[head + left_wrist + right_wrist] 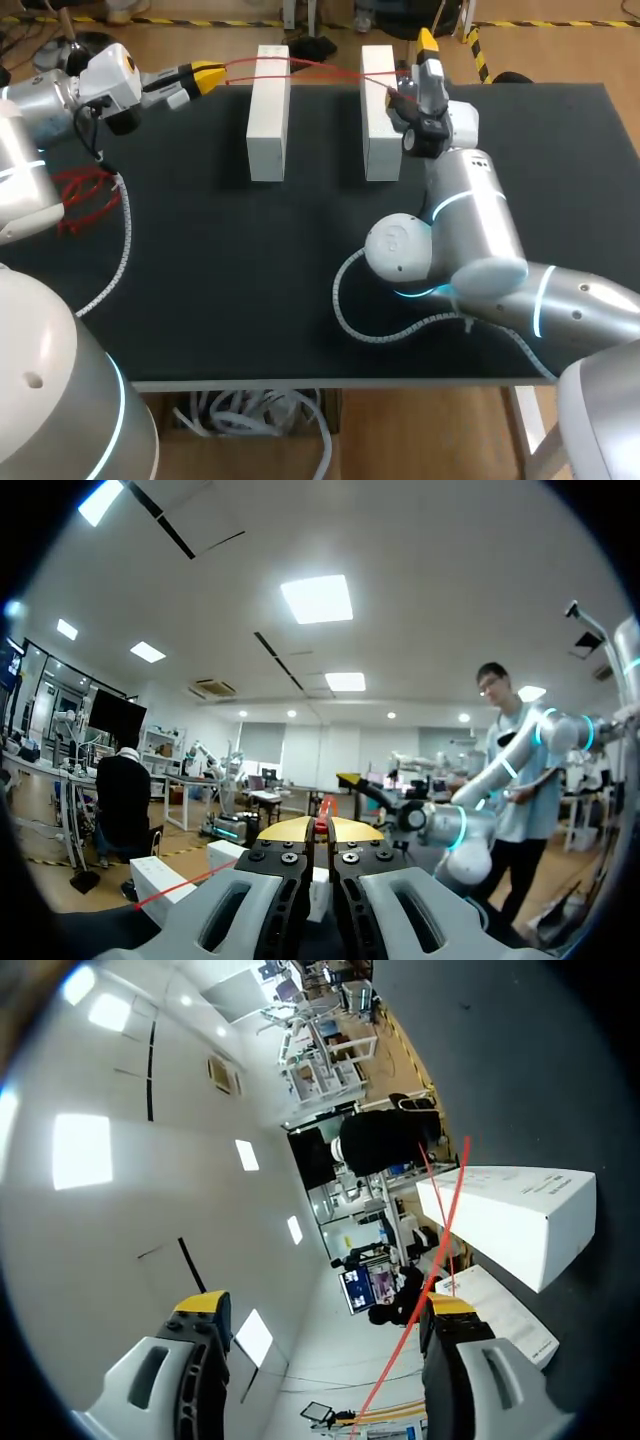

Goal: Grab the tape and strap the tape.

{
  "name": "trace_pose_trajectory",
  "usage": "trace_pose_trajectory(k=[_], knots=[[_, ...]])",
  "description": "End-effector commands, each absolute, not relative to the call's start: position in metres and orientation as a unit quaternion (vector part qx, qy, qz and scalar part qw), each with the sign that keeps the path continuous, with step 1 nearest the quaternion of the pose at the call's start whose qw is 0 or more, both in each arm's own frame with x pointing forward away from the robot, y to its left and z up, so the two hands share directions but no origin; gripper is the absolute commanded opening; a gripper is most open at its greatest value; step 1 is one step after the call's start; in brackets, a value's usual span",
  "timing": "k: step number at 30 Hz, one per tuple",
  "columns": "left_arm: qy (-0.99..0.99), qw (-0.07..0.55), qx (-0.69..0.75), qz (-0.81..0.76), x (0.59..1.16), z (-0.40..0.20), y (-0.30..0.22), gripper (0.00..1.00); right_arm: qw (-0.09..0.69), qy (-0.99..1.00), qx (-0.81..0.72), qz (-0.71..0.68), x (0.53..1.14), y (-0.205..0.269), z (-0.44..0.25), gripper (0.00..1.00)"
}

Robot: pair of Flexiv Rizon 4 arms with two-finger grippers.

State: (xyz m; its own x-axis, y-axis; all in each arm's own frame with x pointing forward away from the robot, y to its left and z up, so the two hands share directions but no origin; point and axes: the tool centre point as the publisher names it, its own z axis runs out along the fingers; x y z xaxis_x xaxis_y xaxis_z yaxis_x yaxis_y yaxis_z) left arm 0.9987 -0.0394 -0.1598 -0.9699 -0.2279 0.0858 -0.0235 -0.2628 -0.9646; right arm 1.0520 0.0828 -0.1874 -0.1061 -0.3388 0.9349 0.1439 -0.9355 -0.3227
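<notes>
A thin red tape stretches from my left gripper over the tops of two upright white blocks toward my right gripper. In the left wrist view the left gripper is shut on the red tape end, and the tape runs off past a white block. In the right wrist view the right gripper stands open with its fingers wide apart. There the tape passes close along one finger, ahead of the two blocks.
A bundle of spare red straps lies at the left edge of the black table. White coiled cables trail from both arms. The right arm's elbow hangs over the table's middle.
</notes>
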Motion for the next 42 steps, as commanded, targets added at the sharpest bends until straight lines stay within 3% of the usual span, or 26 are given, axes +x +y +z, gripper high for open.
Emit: trace_pose_trajectory(k=[1,33,36,40,42], knots=[[0.603,0.065,-0.104,-0.788,0.999,-0.16,-0.04,0.0,0.165,0.076,-0.635,-0.751,1.049,0.077,-0.196,0.82],[0.603,0.065,-0.104,-0.788,0.999,-0.16,-0.04,0.0,0.161,0.097,-0.634,-0.75,1.033,0.074,-0.193,0.79],[0.603,0.065,-0.104,-0.788,0.999,-0.16,-0.04,0.0,0.161,0.098,-0.634,-0.75,1.033,0.074,-0.194,0.77],[0.603,0.065,-0.104,-0.788,0.999,-0.16,-0.04,0.0,0.161,0.099,-0.635,-0.749,1.033,0.074,-0.194,0.64],[0.603,0.065,-0.104,-0.788,0.999,-0.16,-0.04,0.0,0.161,0.099,-0.635,-0.749,1.033,0.074,-0.194,0.62]])
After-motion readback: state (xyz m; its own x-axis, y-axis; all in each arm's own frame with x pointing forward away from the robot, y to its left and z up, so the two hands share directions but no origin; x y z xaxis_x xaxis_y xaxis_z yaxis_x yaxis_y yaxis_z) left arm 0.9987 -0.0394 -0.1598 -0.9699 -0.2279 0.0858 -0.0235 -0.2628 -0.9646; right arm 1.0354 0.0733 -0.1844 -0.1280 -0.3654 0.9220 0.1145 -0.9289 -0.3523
